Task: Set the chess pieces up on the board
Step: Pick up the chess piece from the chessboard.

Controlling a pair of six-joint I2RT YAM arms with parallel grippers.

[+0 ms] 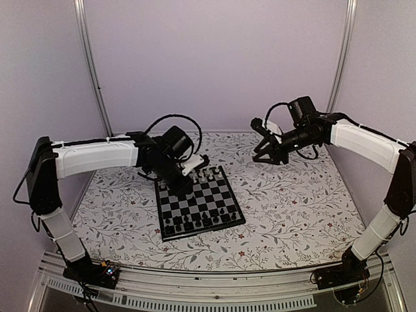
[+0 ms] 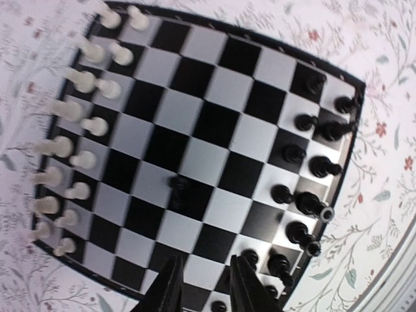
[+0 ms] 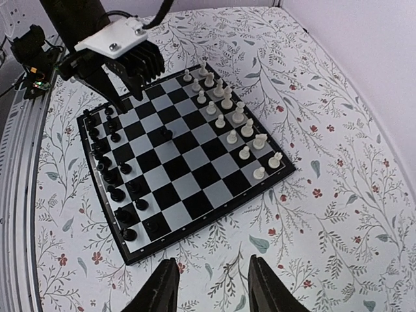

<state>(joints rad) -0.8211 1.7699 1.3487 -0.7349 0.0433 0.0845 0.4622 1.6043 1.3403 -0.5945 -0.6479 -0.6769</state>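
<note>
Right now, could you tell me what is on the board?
White pieces line one edge of the board, black pieces the opposite edge, one black pawn stands mid-board. The left gripper hides one corner.

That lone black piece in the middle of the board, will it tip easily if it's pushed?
Probably: the lone black piece looks tiny and slim, so a sideways push likely tips it. It seems light, and its rounded shape might let it roll across the board.

top view looks down from high behind the table's (image 1: 292, 214) near edge, far off; left wrist hangs close over the board (image 2: 214, 149); right wrist looks down on it aslant from farther; all three share it
</note>
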